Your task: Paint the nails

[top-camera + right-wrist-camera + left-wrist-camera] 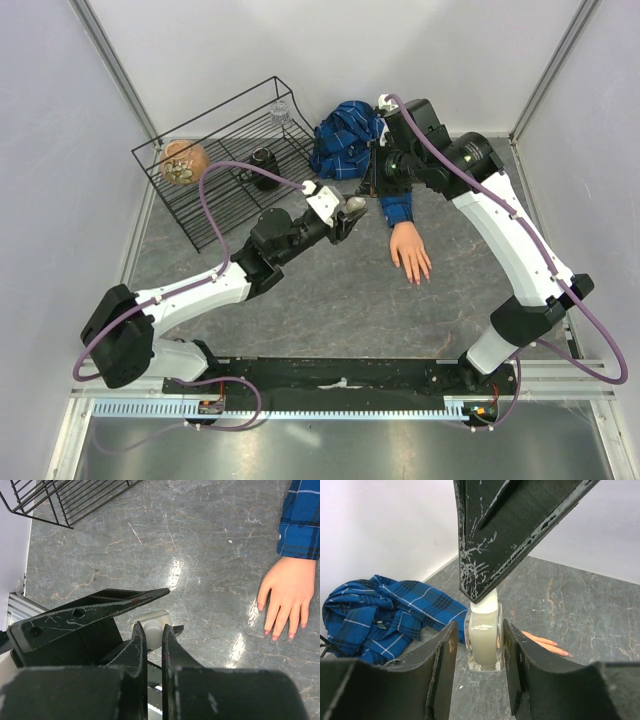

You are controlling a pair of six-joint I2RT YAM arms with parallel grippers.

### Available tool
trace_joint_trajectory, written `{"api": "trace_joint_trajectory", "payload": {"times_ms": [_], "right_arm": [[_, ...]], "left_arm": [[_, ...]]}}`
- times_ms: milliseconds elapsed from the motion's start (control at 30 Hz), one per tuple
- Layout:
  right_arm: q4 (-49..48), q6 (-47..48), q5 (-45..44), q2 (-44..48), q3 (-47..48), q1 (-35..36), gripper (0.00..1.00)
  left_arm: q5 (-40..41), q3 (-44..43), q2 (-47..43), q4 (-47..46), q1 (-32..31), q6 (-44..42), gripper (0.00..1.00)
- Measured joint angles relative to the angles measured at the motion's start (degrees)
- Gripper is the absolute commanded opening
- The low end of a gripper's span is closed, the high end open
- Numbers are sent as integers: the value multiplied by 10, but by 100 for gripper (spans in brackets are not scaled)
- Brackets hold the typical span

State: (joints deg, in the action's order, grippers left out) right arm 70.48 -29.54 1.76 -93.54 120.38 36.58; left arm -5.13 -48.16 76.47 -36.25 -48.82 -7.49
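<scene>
1. Your left gripper sits closest in its wrist view. Its jaws are closed partway onto a small clear bottle of milky liquid, one pad on each flat side, and they hold it upright well above the table.
2. Directly above that grip, the white cap is on the bottle. Your right gripper comes at it from above, jaws drawn to a narrow slit with the cap at their tips. You cannot tell from these views whether they actually pinch it.
3. By my reading you are at the opening step. No brush is out, so no painting has begun and all five nails are left to do.
4. Beyond the bottle, near it but apart, the mannequin hand lies palm down on the table. The nails show as small pinkish tips on the slightly spread fingers.
5. Its long axis runs far to near. The blue plaid sleeve is at the far end, and the fingertips point toward the arm bases, angled a little to the robot's right.
6. Farthest back are a heaped plaid shirt and, at the far left, a wire rack.
</scene>
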Motion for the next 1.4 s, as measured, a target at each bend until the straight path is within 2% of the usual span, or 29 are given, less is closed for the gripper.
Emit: {"api": "trace_joint_trajectory", "payload": {"times_ms": [433, 500, 567, 600, 667, 700, 800, 900, 1067, 1167, 1267, 1367, 1400], "right_arm": [[12, 8, -3, -1, 12, 3, 0], [12, 9, -5, -2, 13, 4, 0], [12, 10, -5, -2, 13, 5, 1], [12, 10, -6, -2, 13, 5, 15], [12, 12, -10, -2, 13, 6, 32], [11, 14, -12, -2, 13, 7, 46], [16, 29, -22, -2, 14, 10, 65], [22, 45, -29, -2, 16, 11, 74], [28, 67, -30, 0, 32, 11, 72], [13, 72, -12, 9, 34, 11, 63], [-22, 70, 8, 28, 26, 11, 49], [-43, 73, 17, 37, 25, 11, 38], [-52, 72, 21, 38, 25, 11, 38]], "left_arm": [[-15, -8, 9, 0, 2, 5, 32], [-16, -10, 9, 2, 4, 6, 19], [-21, -10, 10, 2, 5, 8, 2], [-24, -11, 10, 3, 6, 10, 2], [-31, -15, 11, 8, 10, 17, 2], [-37, -20, 12, 16, 13, 23, 2], [-52, -45, 12, 61, 22, 57, 2], [-64, -65, 9, 92, 32, 97, 2], [-75, -55, -19, 123, 35, 165, 2], [-75, -48, -37, 128, 35, 206, 2], [-74, -48, -42, 134, 35, 240, 2], [-73, -48, -42, 140, 35, 262, 2], [-72, -48, -42, 140, 35, 268, 2]]}}
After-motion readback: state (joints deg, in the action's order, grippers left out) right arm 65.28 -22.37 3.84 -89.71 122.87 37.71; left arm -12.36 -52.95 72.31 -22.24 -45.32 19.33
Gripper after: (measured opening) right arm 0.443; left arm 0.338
